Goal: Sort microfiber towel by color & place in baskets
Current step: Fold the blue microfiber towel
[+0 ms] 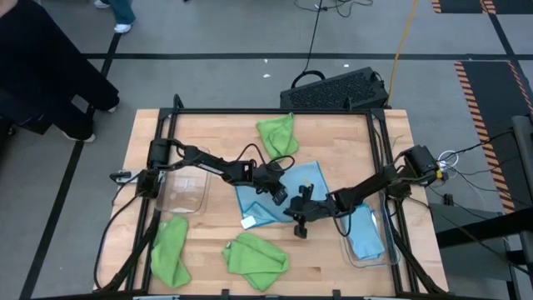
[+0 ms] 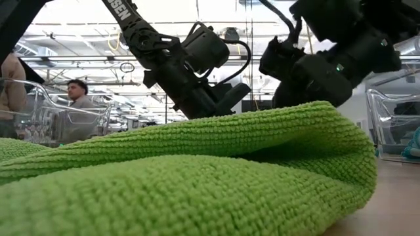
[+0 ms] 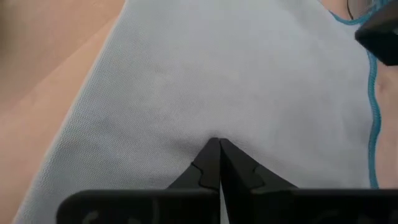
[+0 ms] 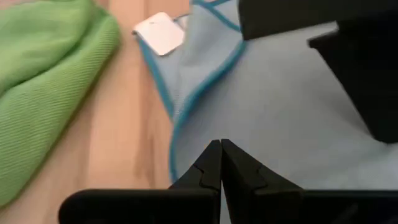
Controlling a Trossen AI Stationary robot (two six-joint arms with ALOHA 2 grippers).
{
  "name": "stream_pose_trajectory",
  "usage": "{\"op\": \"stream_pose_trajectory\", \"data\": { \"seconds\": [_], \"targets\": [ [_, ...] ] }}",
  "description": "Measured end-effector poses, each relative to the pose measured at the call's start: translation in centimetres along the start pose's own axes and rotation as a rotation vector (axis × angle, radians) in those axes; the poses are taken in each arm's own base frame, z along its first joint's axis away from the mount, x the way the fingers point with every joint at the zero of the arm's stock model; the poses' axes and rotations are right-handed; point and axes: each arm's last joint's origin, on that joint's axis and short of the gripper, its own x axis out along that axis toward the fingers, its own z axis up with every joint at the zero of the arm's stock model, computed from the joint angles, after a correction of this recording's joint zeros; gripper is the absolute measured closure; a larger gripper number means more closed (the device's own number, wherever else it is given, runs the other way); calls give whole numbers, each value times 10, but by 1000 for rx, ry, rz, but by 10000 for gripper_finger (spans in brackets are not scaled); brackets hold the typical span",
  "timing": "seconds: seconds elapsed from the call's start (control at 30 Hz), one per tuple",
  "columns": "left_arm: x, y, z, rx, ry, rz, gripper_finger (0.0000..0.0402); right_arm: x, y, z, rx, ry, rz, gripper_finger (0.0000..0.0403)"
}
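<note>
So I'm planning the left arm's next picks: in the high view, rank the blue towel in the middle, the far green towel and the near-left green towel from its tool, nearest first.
1. Blue towel, mid-table, under the left tool.
2. Far green towel, by the far edge.
3. Near-left green towel, at the near-left corner.

Counts from the high view. Green towels: three – one at the table's far middle (image 1: 277, 133), one at the near left corner (image 1: 169, 252), one near the front middle (image 1: 256, 260). Light blue towels: at least two – one spread mid-table (image 1: 279, 193) with a white tag (image 1: 248, 222), one in the right bin (image 1: 365, 236); whether more lie stacked cannot be told. Clear bins: two – left (image 1: 185, 191), right (image 1: 376, 258). Black perforated crate: one (image 1: 337, 90). Robot arms: two. People in the low view: one (image 2: 79, 98), plus part of another at the edge.
</note>
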Motion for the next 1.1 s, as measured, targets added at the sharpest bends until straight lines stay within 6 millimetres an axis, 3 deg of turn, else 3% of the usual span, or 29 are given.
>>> {"op": "stream_pose_trajectory", "data": {
  "seconds": [0.13, 0.4, 0.63, 0.73, 0.83, 1.1],
  "targets": [
    [-8, -3, 1, 6, 39, -10, 396, 10, -1, -6, 31, -30, -35, 403],
    [-58, -41, 10, 64, 72, -25, 387, 24, 5, -20, 51, 54, 161, 403],
    [-59, -70, -18, 130, 127, -67, 398, 10, 3, -7, -14, 4, 66, 403],
    [-58, -79, -32, 147, 159, -72, 392, 1, -6, 8, -35, -80, -93, 403],
    [-61, -89, -43, 153, 166, -69, 387, 1, -22, 9, -33, -63, -220, 403],
    [-63, -91, -51, 23, 182, -17, 395, 18, -63, 4, 62, 52, -289, 403]
  ]
}}
